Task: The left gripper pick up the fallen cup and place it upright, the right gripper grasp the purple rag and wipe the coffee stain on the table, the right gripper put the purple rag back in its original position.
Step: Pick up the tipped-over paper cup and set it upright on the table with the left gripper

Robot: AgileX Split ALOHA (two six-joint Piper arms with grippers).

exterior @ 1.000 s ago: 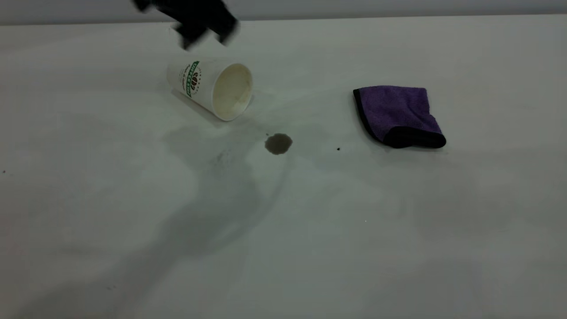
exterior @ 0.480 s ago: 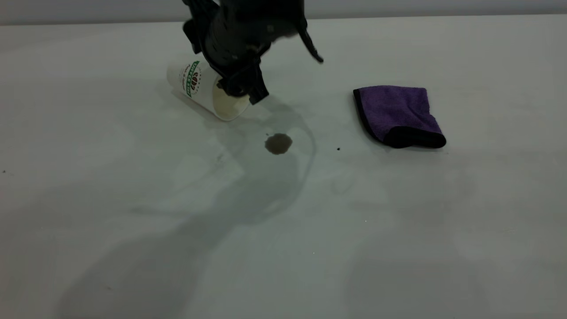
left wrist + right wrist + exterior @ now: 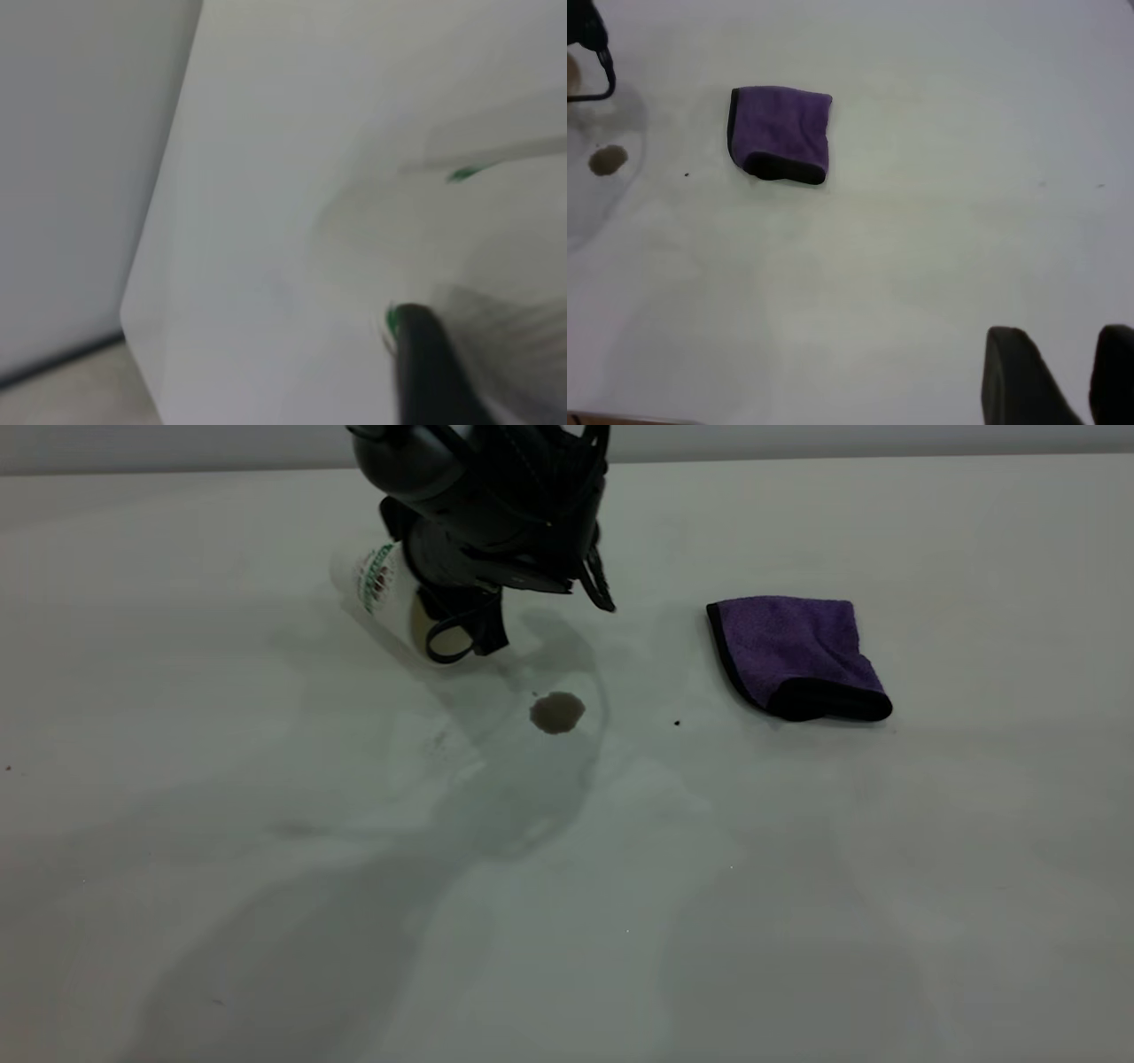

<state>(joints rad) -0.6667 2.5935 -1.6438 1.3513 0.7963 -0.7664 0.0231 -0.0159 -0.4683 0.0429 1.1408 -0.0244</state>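
Mostly hidden: fallen cup (image 3: 376,584), only logo side and blurred rim visible behind left gripper (image 3: 461,633), which hung over cup mouth at table's (image 3: 567,921) far side; grip could not be judged. Right gripper (image 3: 1063,376) held high, well apart from purple rag (image 3: 793,655), fingers slightly parted, empty. Rag folded, fuzzy, black-edged. Roundish grey-brown coffee stain (image 3: 557,712) sat between cup and rag.

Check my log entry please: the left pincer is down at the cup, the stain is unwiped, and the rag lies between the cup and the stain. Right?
Not quite. The rag lies off to the side, beyond the stain, which sits between the cup and the rag; the exterior view shows this. The rest holds: the left pincer is down at the cup, and the stain is unwiped.
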